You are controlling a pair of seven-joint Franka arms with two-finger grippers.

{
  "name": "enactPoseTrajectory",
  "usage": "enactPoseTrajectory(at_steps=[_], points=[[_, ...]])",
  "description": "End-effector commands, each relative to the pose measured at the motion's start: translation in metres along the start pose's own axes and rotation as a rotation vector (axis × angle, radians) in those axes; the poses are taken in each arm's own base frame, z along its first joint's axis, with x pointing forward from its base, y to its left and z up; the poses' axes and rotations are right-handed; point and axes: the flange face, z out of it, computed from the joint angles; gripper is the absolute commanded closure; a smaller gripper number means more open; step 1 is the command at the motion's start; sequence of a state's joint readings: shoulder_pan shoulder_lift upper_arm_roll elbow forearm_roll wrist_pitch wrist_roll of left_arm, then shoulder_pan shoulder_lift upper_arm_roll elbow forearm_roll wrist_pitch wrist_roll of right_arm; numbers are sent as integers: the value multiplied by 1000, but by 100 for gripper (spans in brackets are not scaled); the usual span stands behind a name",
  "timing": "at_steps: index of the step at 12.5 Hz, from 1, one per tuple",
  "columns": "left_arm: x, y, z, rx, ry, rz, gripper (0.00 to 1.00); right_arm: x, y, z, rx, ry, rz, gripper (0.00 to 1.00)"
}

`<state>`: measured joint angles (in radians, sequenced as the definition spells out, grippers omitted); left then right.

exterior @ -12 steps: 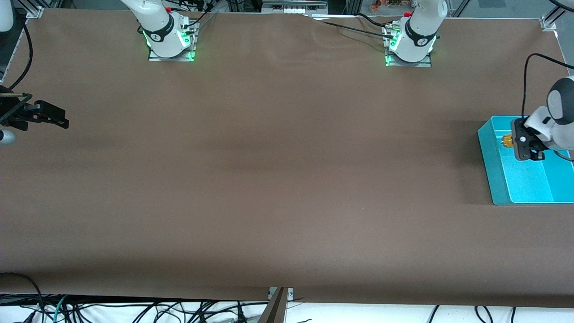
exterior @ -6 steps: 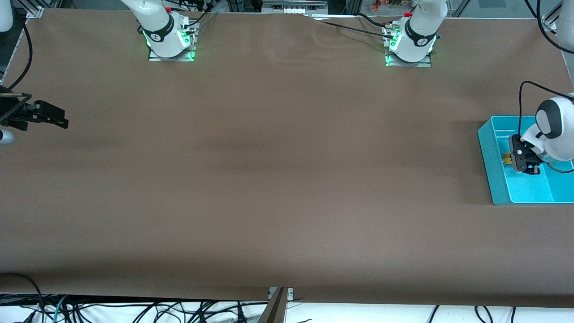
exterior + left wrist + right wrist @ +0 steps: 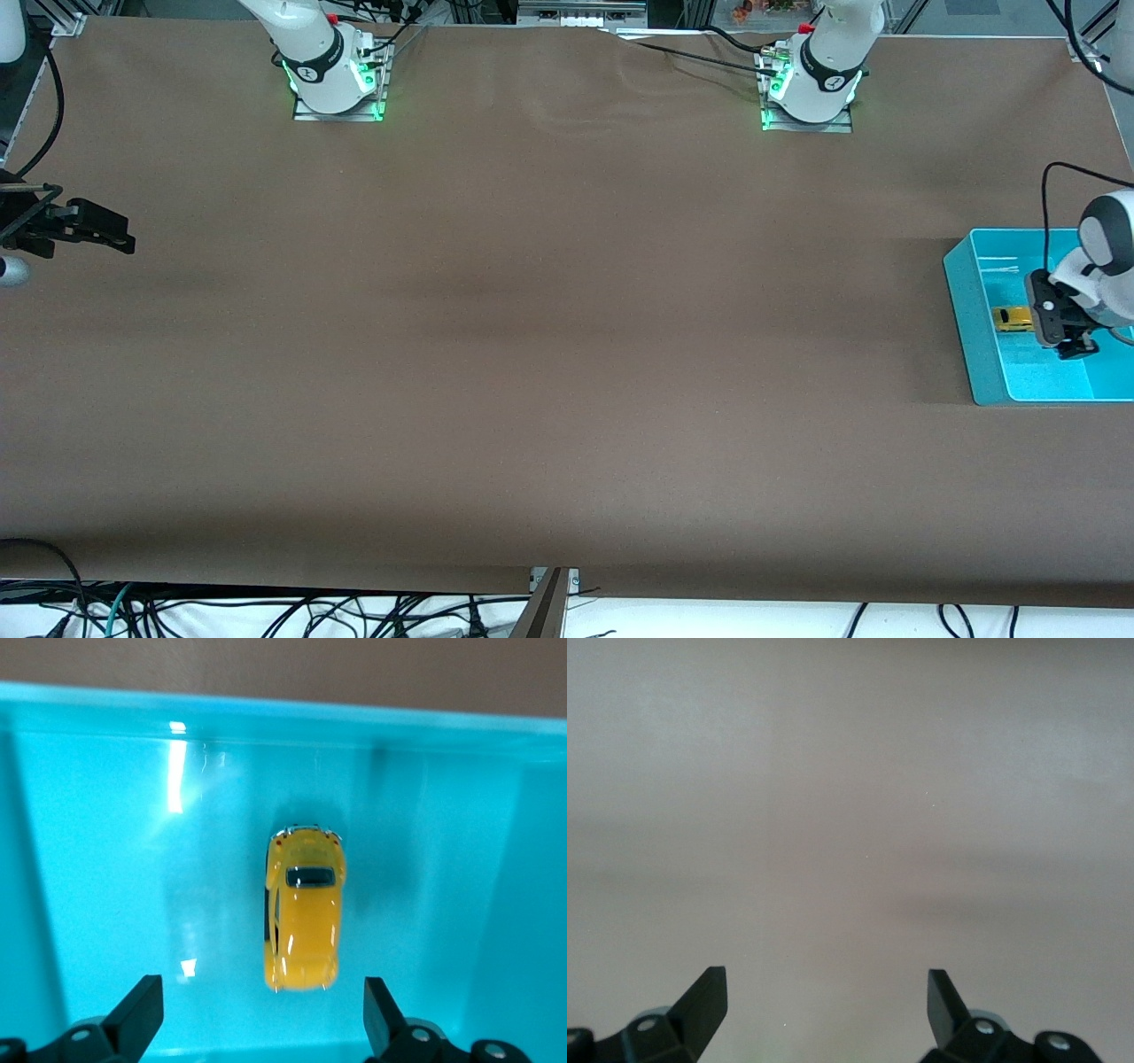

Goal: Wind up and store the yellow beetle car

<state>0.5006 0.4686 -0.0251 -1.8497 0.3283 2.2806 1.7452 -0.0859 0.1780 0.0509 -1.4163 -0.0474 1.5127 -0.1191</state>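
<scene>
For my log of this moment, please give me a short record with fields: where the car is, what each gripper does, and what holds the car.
car: yellow beetle car lies on the floor of the teal bin, on its wheels, free of any finger
container: teal bin at the left arm's end of the table
left gripper: open, over the bin, just above the car, not touching it
right gripper: open, over bare brown table cover, waiting
task state: car stored

Front: high, faces bases. Wrists: downward, close; left shares bin (image 3: 967, 292).
</scene>
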Motion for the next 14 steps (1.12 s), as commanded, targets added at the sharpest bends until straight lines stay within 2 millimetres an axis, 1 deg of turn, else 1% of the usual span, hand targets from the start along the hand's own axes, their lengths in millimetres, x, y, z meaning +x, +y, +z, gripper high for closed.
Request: enactPoseTrajectory(at_steps=[1,2,3,4,5,7,9,11,12,13,14], points=[[5,8,-82,-17,72,-80,0,-2,1,-3,-6,3,13,0],[9,1,-107,-39,99,-122,0,-2,0,-3,-7,3,11,0],[23,-7,-135,-71,129,-174,0,-2,0,-4,-10,4,11,0],[46,-14,-164,-99,137,-226,0,-2,0,-3,-10,2,11,0],[72,-19,-187,-127,139,-294,0,-2,1,-3,-10,1,13,0],[129,-23,-224,-166,129,-448,0,-2,1,-3,-10,4,19,0],[182,-24,-247,-175,113,-652,0,-2,2,-4,-8,5,23,0],[211,-23,-267,-197,135,-832,0,-2,1,-4,-5,6,25,0],[223,-20,-276,-208,149,-915,0,-2,1,-4,-5,6,25,0],[255,-13,-289,-201,125,-961,0,-2,1,-4,-5,6,25,0],[270,-9,-293,-219,109,-1010,0,-2,1,-4,-5,6,25,0]])
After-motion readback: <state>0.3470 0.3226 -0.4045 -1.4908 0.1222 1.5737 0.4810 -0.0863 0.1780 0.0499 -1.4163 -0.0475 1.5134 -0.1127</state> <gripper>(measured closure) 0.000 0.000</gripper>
